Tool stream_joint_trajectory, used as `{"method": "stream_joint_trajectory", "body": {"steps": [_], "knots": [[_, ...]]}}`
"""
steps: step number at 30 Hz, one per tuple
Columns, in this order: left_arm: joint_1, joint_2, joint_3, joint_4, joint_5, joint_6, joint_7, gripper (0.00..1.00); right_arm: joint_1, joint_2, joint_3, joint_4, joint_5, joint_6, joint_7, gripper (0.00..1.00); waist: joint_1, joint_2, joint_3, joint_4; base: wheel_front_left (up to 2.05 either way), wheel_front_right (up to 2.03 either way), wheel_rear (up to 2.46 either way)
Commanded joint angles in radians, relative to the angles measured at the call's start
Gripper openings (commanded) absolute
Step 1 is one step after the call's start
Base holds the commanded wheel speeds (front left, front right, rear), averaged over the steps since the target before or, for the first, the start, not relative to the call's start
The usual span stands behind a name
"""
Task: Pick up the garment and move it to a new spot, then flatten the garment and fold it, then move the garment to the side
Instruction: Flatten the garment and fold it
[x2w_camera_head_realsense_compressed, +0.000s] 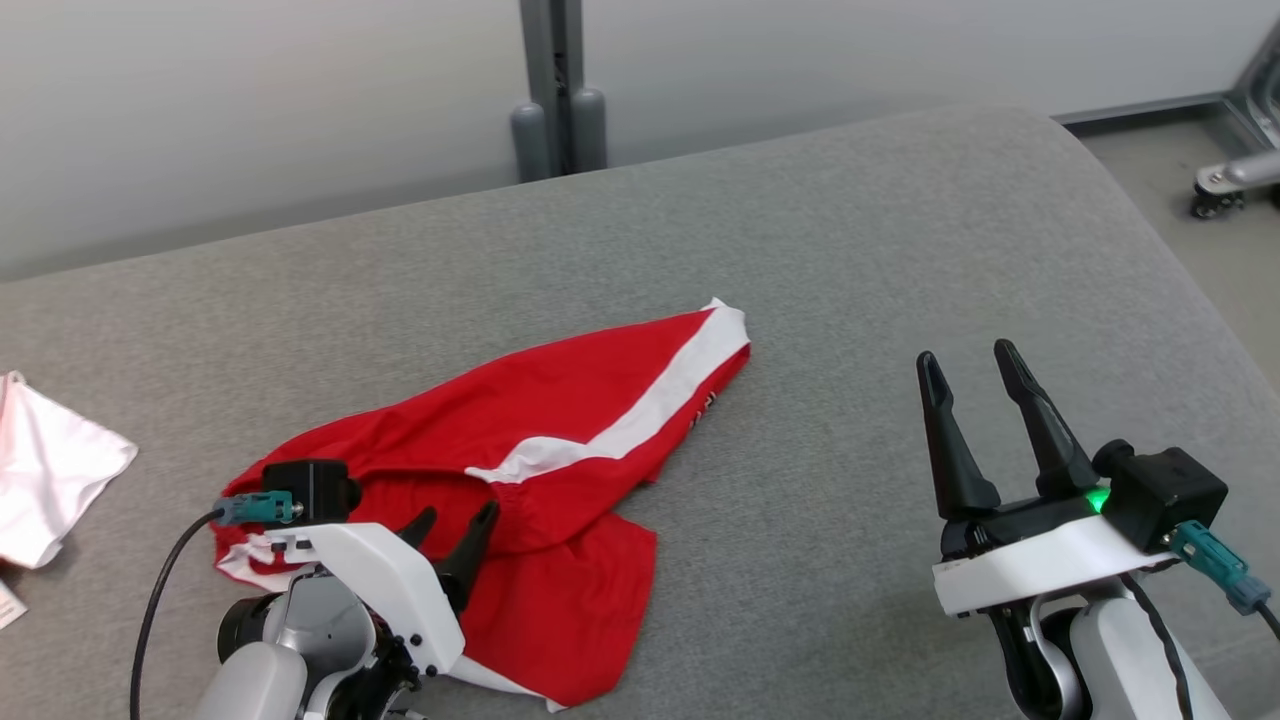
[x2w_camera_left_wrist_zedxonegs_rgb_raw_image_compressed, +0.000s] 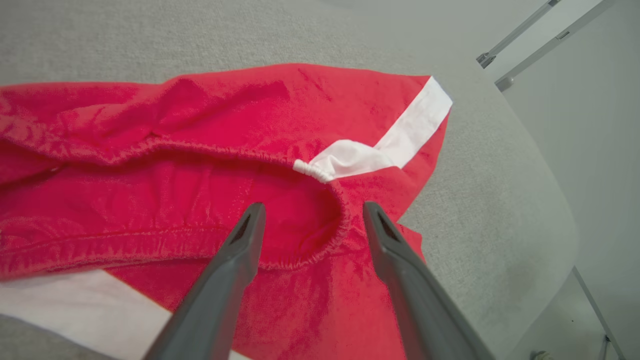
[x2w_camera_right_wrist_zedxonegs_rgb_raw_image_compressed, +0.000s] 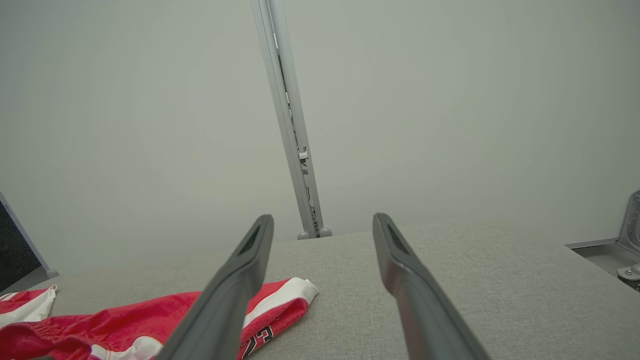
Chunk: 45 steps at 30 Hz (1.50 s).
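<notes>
Table (x2w_camera_head_realsense_compressed: 850, 250), grey and broad, holds the red shorts (x2w_camera_head_realsense_compressed: 560, 420) crumpled on its near left part. I see my left gripper (x2w_camera_head_realsense_compressed: 459, 510) spread wide over their waistband (x2w_camera_left_wrist_zedxonegs_rgb_raw_image_compressed: 200, 150) there, my right gripper (x2w_camera_head_realsense_compressed: 964, 352) spread and empty above its near right.

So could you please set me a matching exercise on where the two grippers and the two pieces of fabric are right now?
Things:
1. left gripper
2. right gripper
3. red garment
4. red-and-white cloth, mostly white in the head view

Places and states:
A. at the left edge of the head view, apart from the other fabric
B. open, over bare grey surface
C. open, over the elastic waistband
D. crumpled, white stripe showing, left of the surface's middle

Pairs: 1-C, 2-B, 3-D, 4-A
</notes>
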Motion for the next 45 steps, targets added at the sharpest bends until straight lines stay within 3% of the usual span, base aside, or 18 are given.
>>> {"method": "stream_joint_trajectory", "body": {"steps": [1,11,12,13,14,15,16,27,38,45], "knots": [[-0.024,0.008,0.004,0.008,-0.014,-0.007,0.015,1.0,-0.015,0.0,-0.004,-0.005,-0.004,0.002,-0.005,1.0,0.0,0.0,0.016,-0.028,0.0,0.0,0.0],[-0.065,-0.004,0.033,0.063,-0.069,-0.021,0.03,1.0,-0.022,0.008,-0.013,-0.014,-0.002,0.002,-0.005,1.0,0.0,0.0,0.042,-0.09,0.0,0.0,0.0],[-0.069,-0.005,0.034,0.069,-0.07,-0.018,0.03,0.96,-0.023,0.009,-0.013,-0.014,-0.002,0.002,-0.005,1.0,0.0,0.0,0.043,-0.092,0.0,0.0,0.0],[-0.074,-0.007,0.034,0.075,-0.071,-0.019,0.027,0.8,-0.024,0.01,-0.013,-0.014,-0.002,0.002,-0.005,1.0,0.0,0.0,0.045,-0.094,0.0,0.0,0.0],[-0.078,-0.007,0.036,0.082,-0.072,-0.02,0.025,0.44,-0.025,0.01,-0.013,-0.014,-0.002,0.002,-0.005,1.0,0.0,0.0,0.046,-0.095,0.0,0.0,0.0],[-0.082,-0.005,0.038,0.09,-0.071,-0.022,0.02,0.37,-0.025,0.011,-0.014,-0.014,-0.002,0.002,-0.005,1.0,0.0,0.0,0.046,-0.095,0.0,0.0,0.0],[-0.085,-0.004,0.038,0.099,-0.069,-0.024,0.017,0.0,-0.025,0.012,-0.015,-0.014,-0.003,0.002,-0.005,1.0,0.0,0.0,0.046,-0.094,0.0,0.0,0.0],[-0.07,-0.002,0.004,0.08,-0.081,-0.071,0.022,0.0,-0.008,0.013,-0.027,-0.009,-0.008,0.002,-0.005,1.0,0.0,0.0,0.021,-0.009,0.0,0.0,0.0],[0.057,0.059,0.045,-0.179,-0.133,-0.078,0.048,0.0,0.003,-0.01,-0.039,0.0,-0.011,0.002,-0.005,1.0,0.0,0.0,-0.009,0.136,0.0,0.0,0.0],[0.173,0.11,0.047,-0.279,-0.15,-0.078,0.089,0.0,0.012,-0.021,-0.04,0.01,-0.011,0.002,-0.005,1.0,0.0,0.0,-0.025,0.186,0.0,0.0,0.0]]}}
